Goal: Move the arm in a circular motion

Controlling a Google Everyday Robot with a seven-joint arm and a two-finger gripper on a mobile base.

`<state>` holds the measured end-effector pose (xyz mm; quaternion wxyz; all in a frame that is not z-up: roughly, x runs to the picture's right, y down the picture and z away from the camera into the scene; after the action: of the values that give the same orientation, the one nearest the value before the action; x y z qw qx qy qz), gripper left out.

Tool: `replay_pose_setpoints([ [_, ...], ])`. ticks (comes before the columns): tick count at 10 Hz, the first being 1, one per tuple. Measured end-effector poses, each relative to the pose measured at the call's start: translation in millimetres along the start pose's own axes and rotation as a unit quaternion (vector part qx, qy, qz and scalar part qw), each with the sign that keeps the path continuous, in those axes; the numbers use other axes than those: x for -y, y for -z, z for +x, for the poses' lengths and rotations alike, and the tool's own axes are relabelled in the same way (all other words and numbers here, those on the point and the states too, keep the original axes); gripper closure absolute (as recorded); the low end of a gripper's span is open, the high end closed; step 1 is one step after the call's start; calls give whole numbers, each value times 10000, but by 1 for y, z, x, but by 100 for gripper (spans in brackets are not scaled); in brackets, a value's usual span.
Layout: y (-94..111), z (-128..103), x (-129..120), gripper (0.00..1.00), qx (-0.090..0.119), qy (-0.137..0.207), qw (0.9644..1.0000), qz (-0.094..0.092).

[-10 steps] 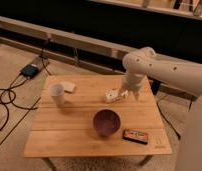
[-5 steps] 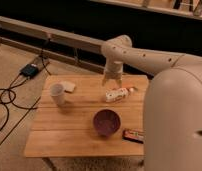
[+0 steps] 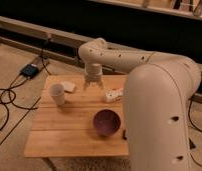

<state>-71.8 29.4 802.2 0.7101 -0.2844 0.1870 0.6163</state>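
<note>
The arm (image 3: 144, 75) reaches in from the right, its thick near segment filling the lower right of the view, then runs left to a rounded joint and turns down to the tool (image 3: 93, 84). The tool hangs prongs-down over the far middle of the wooden counter (image 3: 64, 132). Its short prongs look spread apart with nothing between them, so I judge it open and empty.

The main risk in sweeping a circle from here is contact. The tool sits some way above the counter top, and things lie on several sides of it. A white cup (image 3: 57, 93) stands upright to the tool's left and a little nearer the camera; a wide arc that way could knock it over. A small pale flat object (image 3: 69, 86) lies between the cup and the tool, just beside both. To the tool's right a white packet-like item (image 3: 114, 94) lies near, partly against the big arm segment. A purple bowl (image 3: 107, 122) sits nearer the camera than the tool. The bulky near segment also hides the counter's right side, so anything there could be swept unseen. Cables (image 3: 9, 100) trail on the floor, well to the tool's left.

As for contents, the bowl looks empty. The cup's inside cannot be seen.
</note>
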Motion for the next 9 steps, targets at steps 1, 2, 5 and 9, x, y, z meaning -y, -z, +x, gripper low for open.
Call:
replay_pose_setpoints([
  [1, -3, 14, -11, 35, -83, 113, 9999, -59],
  [2, -5, 25, -17, 35, -144, 188, 9997, -96],
  [5, -15, 81, -13, 35, -416, 77, 9990, -162],
  [9, -18, 121, 27, 35, -480, -534, 9972, -214],
])
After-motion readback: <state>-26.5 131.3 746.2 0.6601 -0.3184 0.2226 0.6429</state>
